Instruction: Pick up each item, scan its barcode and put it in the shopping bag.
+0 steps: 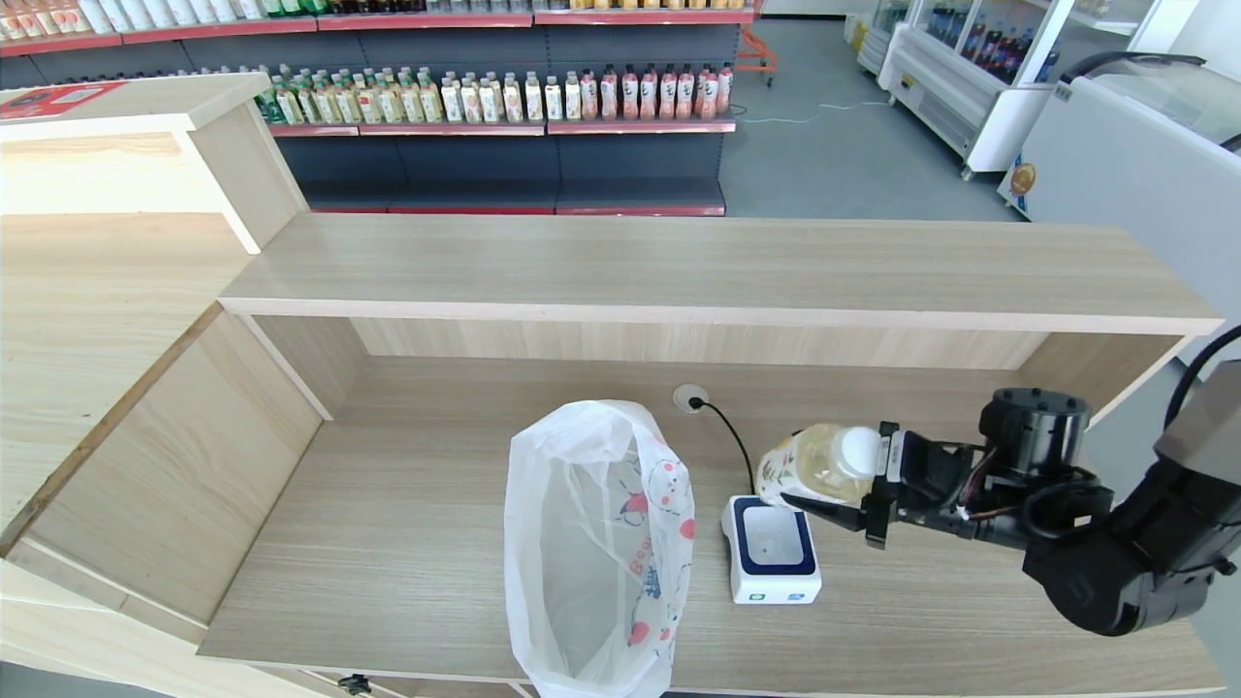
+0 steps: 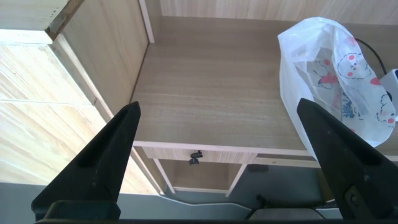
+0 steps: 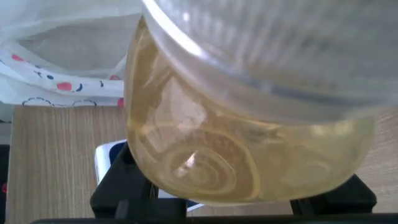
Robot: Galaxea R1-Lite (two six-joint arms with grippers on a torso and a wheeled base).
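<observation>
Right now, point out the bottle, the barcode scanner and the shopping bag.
bottle (image 1: pixel 807 467), head view, on its clear body.
barcode scanner (image 1: pixel 773 540), head view, on its scan window.
shopping bag (image 1: pixel 667 504), head view, on its printed side wall.

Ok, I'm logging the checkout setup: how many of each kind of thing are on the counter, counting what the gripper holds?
Shopping bag: 1
Barcode scanner: 1
Drink bottle, in the right gripper: 1
Total: 3
</observation>
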